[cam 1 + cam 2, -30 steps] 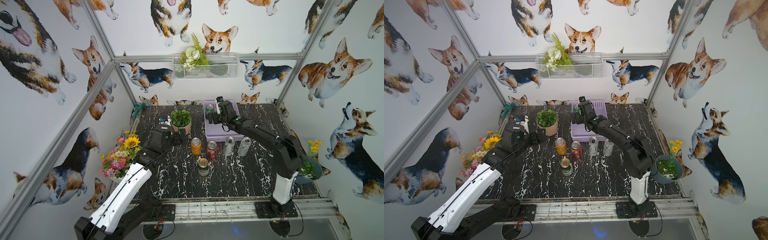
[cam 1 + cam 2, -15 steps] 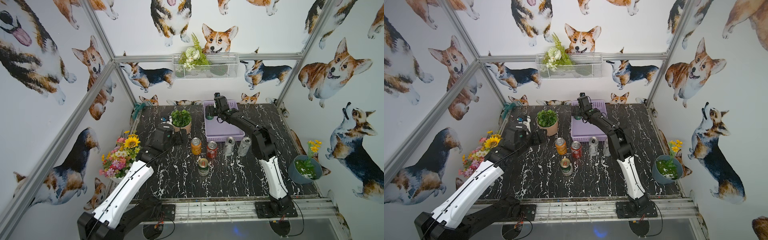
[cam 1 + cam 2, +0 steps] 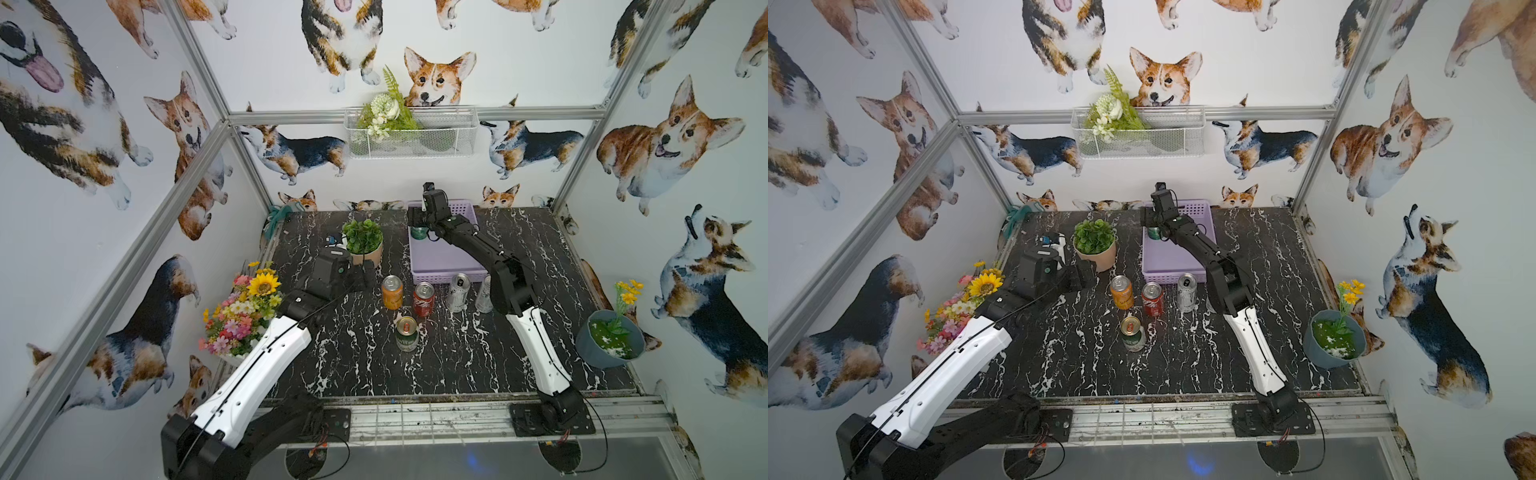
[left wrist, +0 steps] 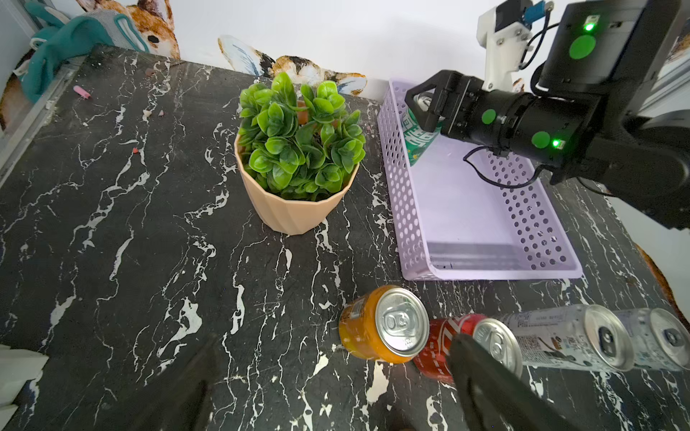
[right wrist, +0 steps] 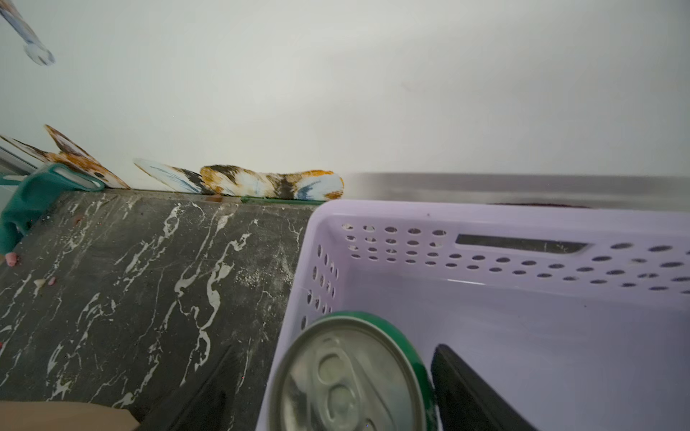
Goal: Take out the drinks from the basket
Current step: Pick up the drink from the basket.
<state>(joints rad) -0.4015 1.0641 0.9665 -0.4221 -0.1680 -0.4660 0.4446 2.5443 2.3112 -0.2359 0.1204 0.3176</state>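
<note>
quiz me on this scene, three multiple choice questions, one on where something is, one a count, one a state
1. Where in the lavender basket is the last green can?
A. far corner on the side of the plant pot
B. dead centre
C. lying along the near wall

2. How many cans stand on the table outside the basket?
A. three
B. five
C. six

3. How is the left gripper?
A. shut on a can
B. shut on a leaf
C. open, holding nothing

Answers:
1 A: in both top views it stands in that corner, between the jaws of the right gripper.
2 B: orange can, red can, second green can, two silver cans.
3 C: its fingers are spread wide in the left wrist view.
</note>
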